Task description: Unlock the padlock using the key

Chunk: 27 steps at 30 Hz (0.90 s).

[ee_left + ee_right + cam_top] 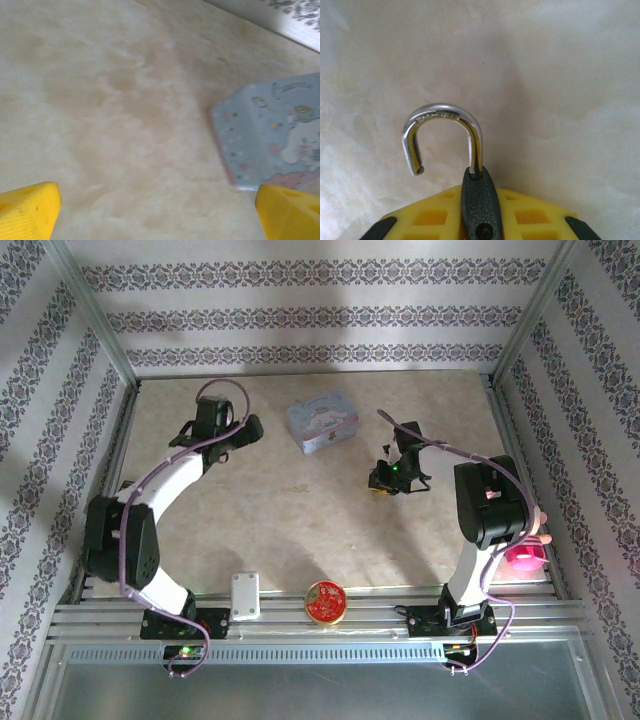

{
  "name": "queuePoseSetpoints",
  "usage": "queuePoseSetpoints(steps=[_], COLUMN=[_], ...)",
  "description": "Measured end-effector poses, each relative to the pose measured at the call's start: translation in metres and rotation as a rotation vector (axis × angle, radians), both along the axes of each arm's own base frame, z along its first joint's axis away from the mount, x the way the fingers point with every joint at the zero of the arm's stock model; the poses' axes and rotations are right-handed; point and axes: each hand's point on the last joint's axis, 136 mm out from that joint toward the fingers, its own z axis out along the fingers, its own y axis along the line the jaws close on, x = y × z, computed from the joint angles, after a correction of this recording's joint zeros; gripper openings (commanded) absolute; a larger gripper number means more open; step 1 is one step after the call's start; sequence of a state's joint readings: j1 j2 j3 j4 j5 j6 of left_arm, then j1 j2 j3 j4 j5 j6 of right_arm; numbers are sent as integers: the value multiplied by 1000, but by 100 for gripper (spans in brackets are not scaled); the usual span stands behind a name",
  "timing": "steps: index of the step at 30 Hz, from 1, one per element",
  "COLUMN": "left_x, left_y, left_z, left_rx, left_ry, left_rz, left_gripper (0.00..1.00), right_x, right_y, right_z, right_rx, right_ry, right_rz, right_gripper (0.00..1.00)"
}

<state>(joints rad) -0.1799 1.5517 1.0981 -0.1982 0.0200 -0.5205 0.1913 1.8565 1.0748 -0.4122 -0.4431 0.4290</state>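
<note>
I can read no text with certainty. The padlock bears a stamped marking atop its shackle, mid-frame, too fine to read. Lettering on the pale blue cartoon tin, right of frame, is blurred.

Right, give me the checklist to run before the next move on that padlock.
1. Shackle sprung: ok, one end hangs free of the padlock body.
2. Padlock gripped: ok, its dark body sits edge-on between the yellow fingers of the right claw.
3. Left claw open and empty: ok, fingers wide apart, nothing between them.
4. Left claw apart from the tin: ok from above, bare table lies between them.
5. Key's whereabouts: cannot tell.
</note>
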Motion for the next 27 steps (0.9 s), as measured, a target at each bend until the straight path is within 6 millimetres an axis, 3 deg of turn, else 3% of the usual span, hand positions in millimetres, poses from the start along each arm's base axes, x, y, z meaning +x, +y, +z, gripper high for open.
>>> queuePoseSetpoints(steps=[6, 9, 13, 15, 20, 27], left_x=[-47, -68, -91, -96, -100, -87], left_y=[37, 51, 68, 74, 84, 88], left_z=[1, 2, -6, -13, -35, -47], left_rx=[132, 187, 268, 310, 415, 485], left_ry=[-23, -44, -64, -81, -137, -248], left_rz=[86, 113, 142, 143, 114, 37], left_gripper=[99, 99, 99, 99, 99, 99], right_x=[0, -1, -4, -5, -7, -7], right_y=[2, -6, -25, -32, -58, -98], right_z=[3, 10, 36, 55, 97, 129], right_rx=[8, -38, -115, -142, -226, -386], right_ry=[-7, -21, -93, -154, -347, -611], right_rz=[17, 4, -33, -55, -122, -218], right_gripper=[44, 50, 55, 74, 95, 98])
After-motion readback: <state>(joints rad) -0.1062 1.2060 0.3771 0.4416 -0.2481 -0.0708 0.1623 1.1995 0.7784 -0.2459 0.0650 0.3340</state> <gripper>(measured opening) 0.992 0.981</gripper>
